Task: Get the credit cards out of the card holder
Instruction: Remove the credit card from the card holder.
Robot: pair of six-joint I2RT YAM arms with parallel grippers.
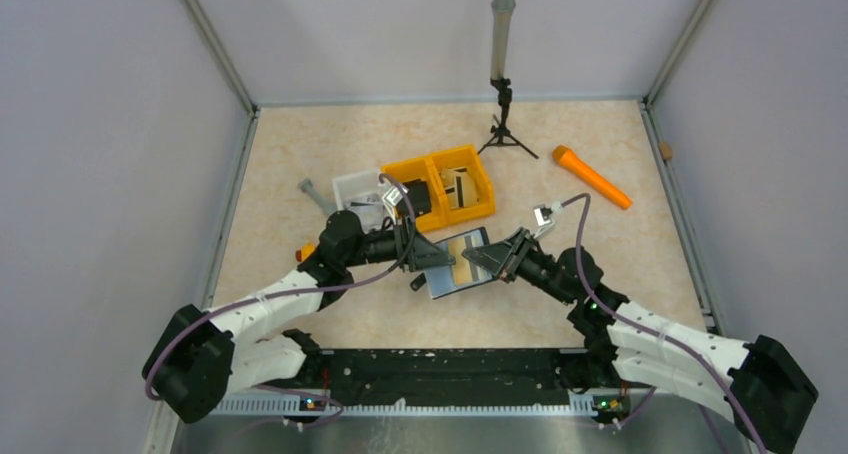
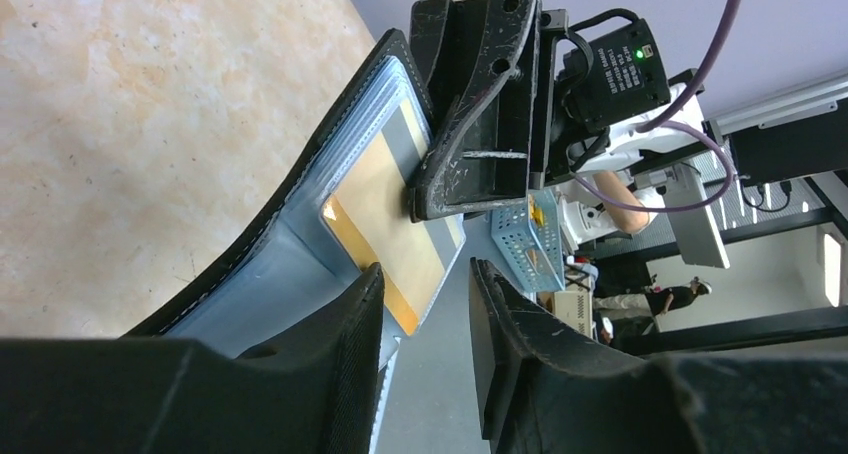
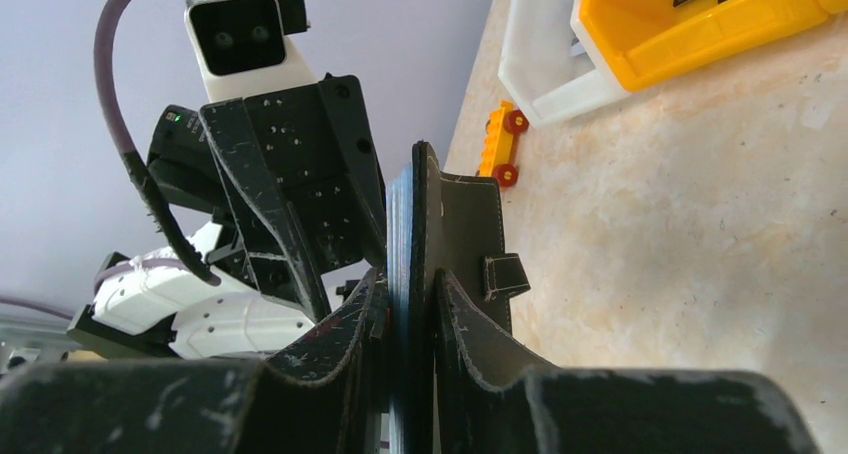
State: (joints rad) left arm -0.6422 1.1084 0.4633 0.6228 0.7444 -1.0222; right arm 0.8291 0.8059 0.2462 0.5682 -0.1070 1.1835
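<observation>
The open card holder (image 1: 462,264) sits just on the near side of the orange bin (image 1: 466,214), between the two grippers. The right gripper (image 3: 410,279), reaching in from the near right of the bin, has its jaws pressed together on one flap of the holder. From its own wrist camera the flap is seen edge-on between the two pads, black outer skin and pale lining sandwiched, with the short strap sticking out beside them. From the left wrist, one of those fingers lies flat over a tan card with grey stripes (image 2: 385,219) that sits in a clear pocket. The left gripper (image 2: 427,269), coming from the near left of the bin, has its jaws apart. The card's lower corner reaches into the gap between them, and one finger (image 2: 335,359) is right beside the pale lining, though actual contact cannot be told.
</observation>
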